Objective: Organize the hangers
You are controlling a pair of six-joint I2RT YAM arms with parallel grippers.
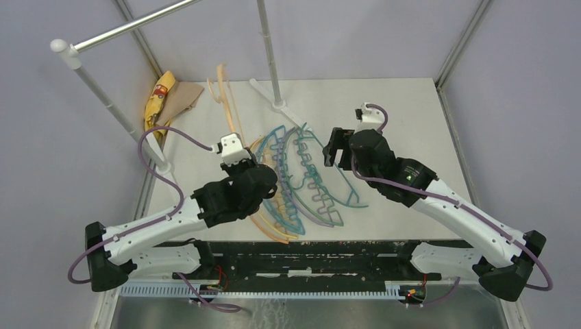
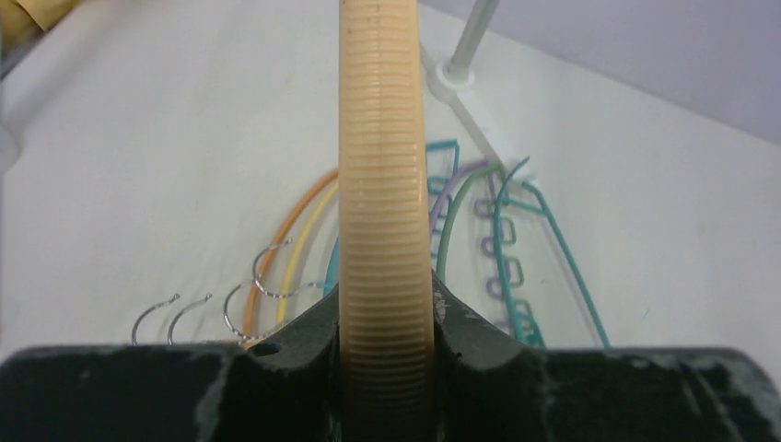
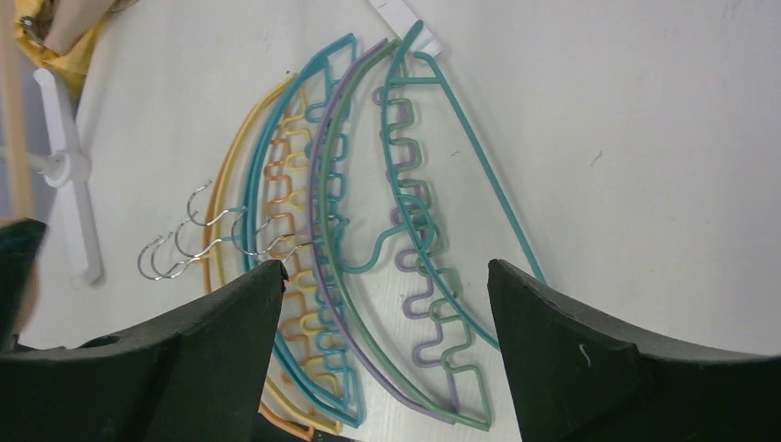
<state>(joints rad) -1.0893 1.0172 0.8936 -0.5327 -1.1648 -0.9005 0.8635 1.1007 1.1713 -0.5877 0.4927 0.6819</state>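
Far left, 10 o'clock corner of table (image 1: 397, 110): bunched yellow-tan cloth (image 1: 168, 96), tucked beside slanted white pole (image 1: 109, 103). Next, left gripper (image 2: 385, 327): narrow, clamped on ribbed bar of peach hanger (image 2: 384, 138), bar filling gap between both fingers. From grip, bar running toward 12 o'clock, upper end reaching past table's back edge in top view, at 3 o'clock of cloth. Far end resting on anything or not: cannot tell. At 1 o'clock of left gripper: rack base (image 1: 277, 104) on table, thin post upright out of it. Centre of table, at 3 o'clock of left gripper: pile (image 1: 305, 181) of other hangers, flat, overlapped, nested curve in curve, long axes roughly 11 to 5 o'clock in top view. Colours across pile in right wrist view, 9 to 3 o'clock: orange, yellow, blue-teal, purple, green, teal. Wire hooks (image 3: 175, 253) bunched at 9 o'clock side of pile, top tips of hangers close to rack base at 12. Right of pile: right gripper (image 3: 385, 276), fingers spread wide, nothing between, hovering over pile's 2 o'clock end in top view, purple, green and teal bars visible in gap. Touching pile or not: cannot tell.
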